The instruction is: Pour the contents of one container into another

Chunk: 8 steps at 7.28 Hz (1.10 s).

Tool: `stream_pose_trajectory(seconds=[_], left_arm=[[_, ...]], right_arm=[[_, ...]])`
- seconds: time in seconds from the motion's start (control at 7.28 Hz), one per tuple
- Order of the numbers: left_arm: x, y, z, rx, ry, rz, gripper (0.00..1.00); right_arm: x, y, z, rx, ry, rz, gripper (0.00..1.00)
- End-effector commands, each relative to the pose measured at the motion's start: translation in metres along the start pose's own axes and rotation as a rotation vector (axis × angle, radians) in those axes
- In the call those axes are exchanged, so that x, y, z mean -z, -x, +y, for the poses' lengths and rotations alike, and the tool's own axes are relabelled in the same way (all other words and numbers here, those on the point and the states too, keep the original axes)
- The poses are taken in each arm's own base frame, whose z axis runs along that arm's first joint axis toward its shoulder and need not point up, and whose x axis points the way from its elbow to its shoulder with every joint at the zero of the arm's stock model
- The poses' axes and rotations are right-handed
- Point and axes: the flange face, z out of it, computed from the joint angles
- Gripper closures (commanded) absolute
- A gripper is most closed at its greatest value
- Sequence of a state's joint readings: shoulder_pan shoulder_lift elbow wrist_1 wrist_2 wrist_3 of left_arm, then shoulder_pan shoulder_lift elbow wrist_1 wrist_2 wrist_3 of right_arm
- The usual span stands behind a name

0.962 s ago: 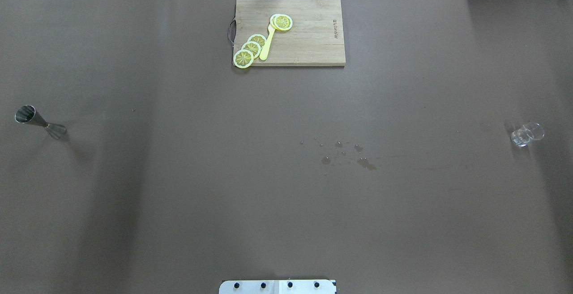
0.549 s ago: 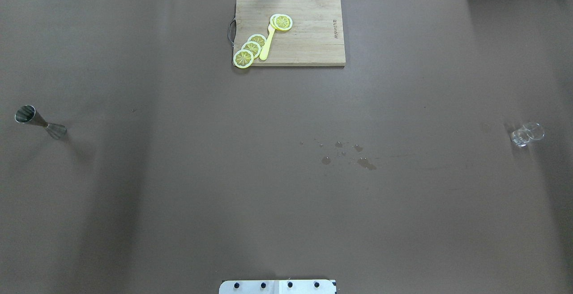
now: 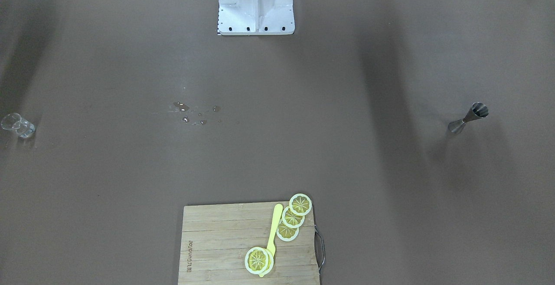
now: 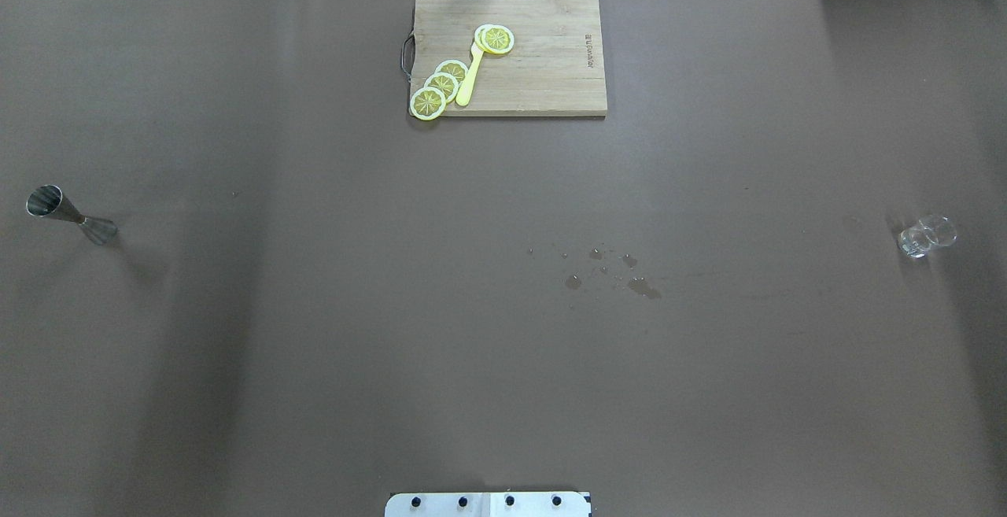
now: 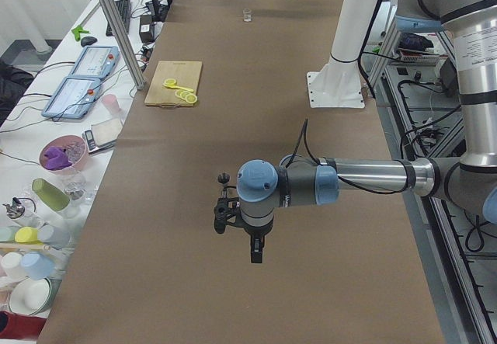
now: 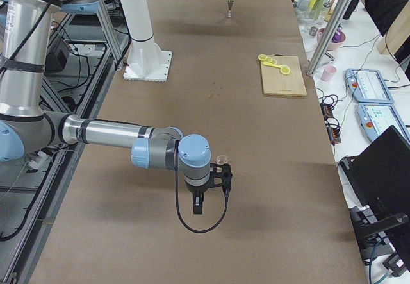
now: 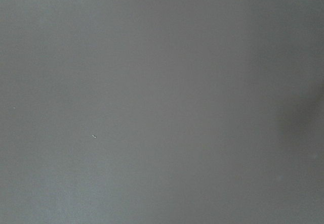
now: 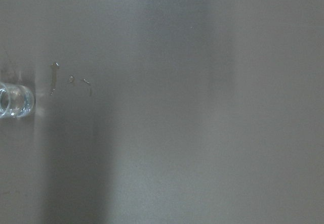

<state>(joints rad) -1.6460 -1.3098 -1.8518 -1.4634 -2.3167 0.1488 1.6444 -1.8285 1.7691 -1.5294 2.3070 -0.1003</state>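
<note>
Because the jigger [image 4: 71, 218] stands upright at the far left of the worktop [image 4: 503, 360] on a narrow cone base, with its long axis vertical and its open mouth pointing up, a glancing touch from my left end effector [image 5: 256, 255] could tip it and spill whatever it holds; I cannot see whether it holds liquid; that end effector hangs above bare worktop near the jigger, and since only the side view shows it I cannot tell whether it is open or closed; in the middle, droplets [image 4: 610, 269] lie wet on the brown surface, so a splash in transit is a real risk if I tilt the jigger before it is over its target; a cutting board [image 4: 510, 57] with lemon slices [image 4: 440, 86] and a yellow utensil [image 4: 470, 76] sits well apart at the far edge; at the far right stands the clear glass [image 4: 924, 236], upright with its mouth up, hard to see against the worktop, so a misjudged rim is my worry; my right end effector [image 6: 197, 206] hovers just beside it, grip state likewise beyond telling.
</note>
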Motion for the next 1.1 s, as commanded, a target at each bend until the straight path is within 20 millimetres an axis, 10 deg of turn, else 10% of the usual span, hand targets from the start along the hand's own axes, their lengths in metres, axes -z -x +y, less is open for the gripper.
stream_pose_trajectory(seconds=[0.0,0.96], left_arm=[[0.001,0.0,-0.001,-0.002,-0.002,-0.001,0.02],[0.001,-0.001,-0.003,-0.004,-0.005,0.0,0.02]], right_arm=[[-0.001,-0.001,0.001,-0.002,0.002,0.004,0.0],[-0.004,-0.006,-0.015,0.0,0.002,0.012,0.0]])
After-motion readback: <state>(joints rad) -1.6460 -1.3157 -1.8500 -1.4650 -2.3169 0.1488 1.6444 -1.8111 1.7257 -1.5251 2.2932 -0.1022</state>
